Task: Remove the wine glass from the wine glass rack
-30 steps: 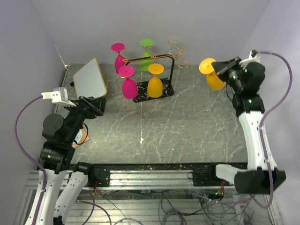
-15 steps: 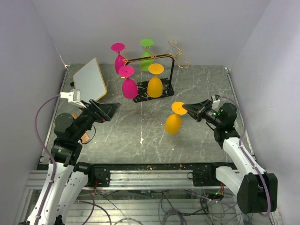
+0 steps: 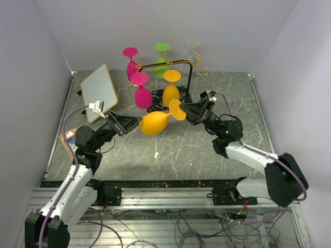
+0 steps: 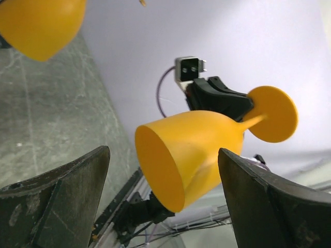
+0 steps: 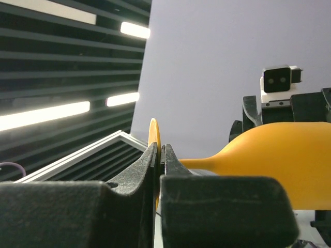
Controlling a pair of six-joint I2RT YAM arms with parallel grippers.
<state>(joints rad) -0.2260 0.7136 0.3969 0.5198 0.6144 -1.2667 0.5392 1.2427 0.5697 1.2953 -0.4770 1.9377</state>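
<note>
Swung leftward, the orange wine glass (image 3: 154,123) is pinched at its foot by the right end effector (image 3: 183,110); handover is judged underway, needing the spread left end effector (image 3: 135,124) closed

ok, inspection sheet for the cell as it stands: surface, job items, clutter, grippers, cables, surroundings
Surface: dark veined table, one pale scrap on it.
Job's things: wine glass rack upright at the back, with two magenta glasses, a green glass and an orange glass hanging; another orange wine glass is off it, held level in the air.
Clutter: white board at back left; colourful flat item at left edge, partly hidden.
Grippers: right gripper shut on the held glass's foot; left gripper open at its bowl, contact unclear.
Cables: purple cable on the left arm; loose wiring below the frame.
Surroundings: plain pale walls.
</note>
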